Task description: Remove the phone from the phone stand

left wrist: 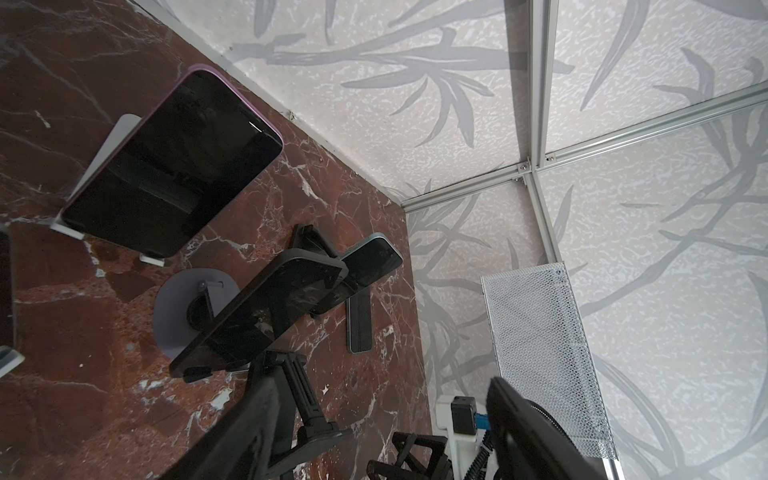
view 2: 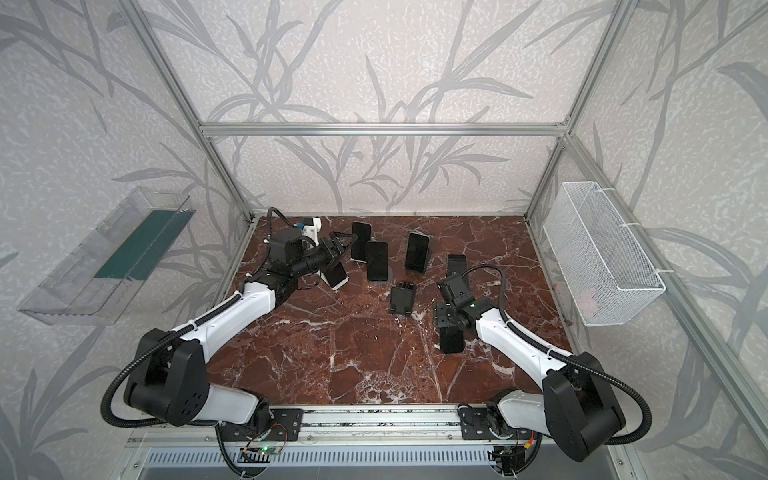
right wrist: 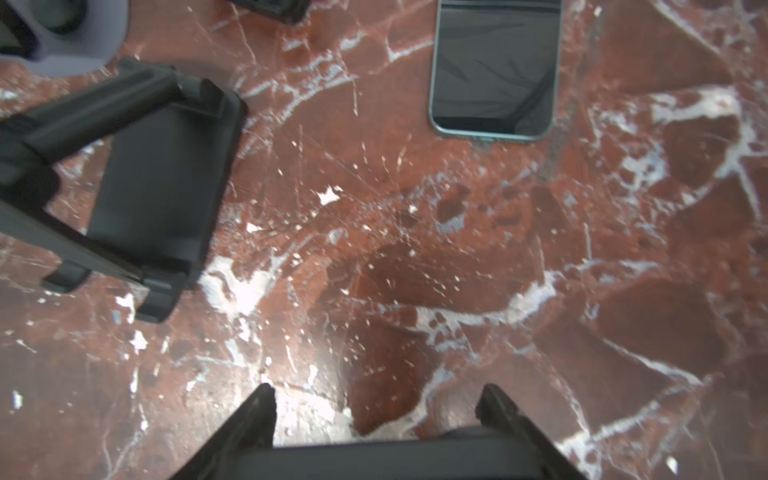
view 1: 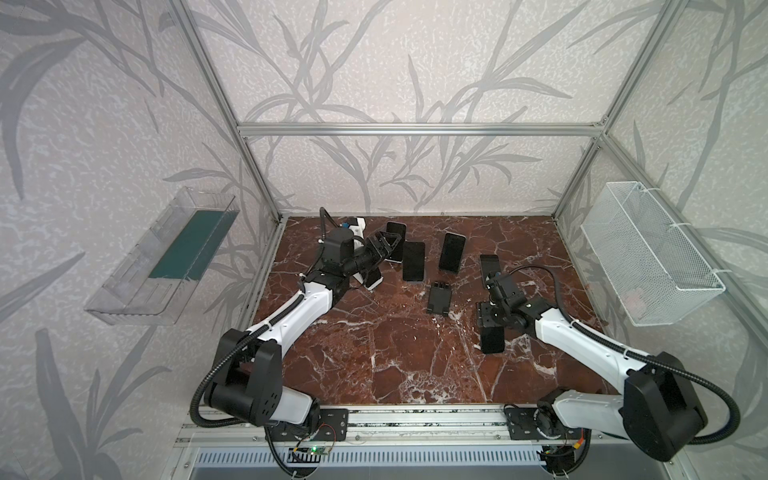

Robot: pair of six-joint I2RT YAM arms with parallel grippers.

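The left gripper (view 1: 392, 243) is partly closed. Its fingers (left wrist: 253, 432) stand wide apart with nothing between them. Right at the fingertips a purple-edged phone (left wrist: 174, 162) leans on a white stand (left wrist: 111, 146). Farther out from the fingers a second dark phone (left wrist: 266, 311) sits tilted on a stand with a round grey base (left wrist: 174, 316). Past that, a teal-edged phone (left wrist: 368, 270) rests on another black stand.

An empty black stand (right wrist: 158, 178) sits on the marble table (view 1: 374, 365), just beside the right gripper's fingers and not touching them.

The right gripper (right wrist: 378, 392) is clenched on the held phone (view 1: 493, 341). The phone spans the gap between the fingers (right wrist: 249, 424) edge-on and is off every stand. Whether its lower end touches the table cannot be told. Beyond the fingertips a flat phone (right wrist: 494, 70) lies face up on the marble.
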